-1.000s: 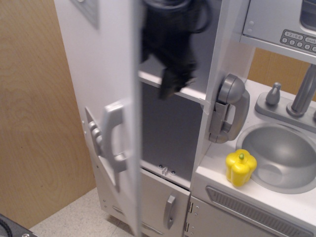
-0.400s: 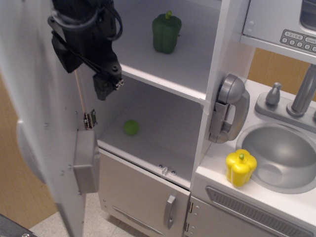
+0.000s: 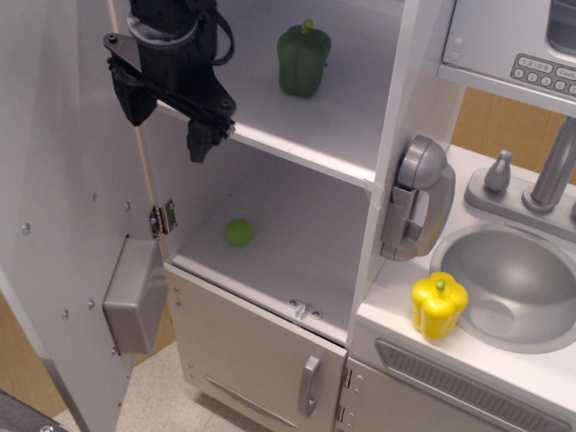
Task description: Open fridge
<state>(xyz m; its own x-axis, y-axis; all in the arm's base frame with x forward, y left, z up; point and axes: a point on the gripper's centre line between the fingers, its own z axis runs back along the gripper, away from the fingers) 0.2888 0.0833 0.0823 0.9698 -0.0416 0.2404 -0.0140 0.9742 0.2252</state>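
The white fridge [image 3: 396, 108] stands open. Its large door [image 3: 63, 225] is swung far out to the left and shows its inner face, with a grey box [image 3: 135, 297] fixed to it. The handle and dispenser panel are hidden on the far side. White shelves show inside. My black gripper [image 3: 166, 121] hangs in the upper left of the opening, beside the hinge edge of the door. Its fingers [image 3: 200, 139] are spread and hold nothing.
A green pepper [image 3: 303, 58] sits on the upper shelf and a small green ball [image 3: 238, 232] on the lower one. Below is the smaller door [image 3: 270, 360]. To the right are a grey phone [image 3: 416, 196], microwave [image 3: 513, 45], sink [image 3: 513, 283] and a yellow pepper [image 3: 439, 304].
The door has swung from nearly edge-on to wide open at the left, uncovering the shelves. My gripper has moved left with it, then slightly up and right.
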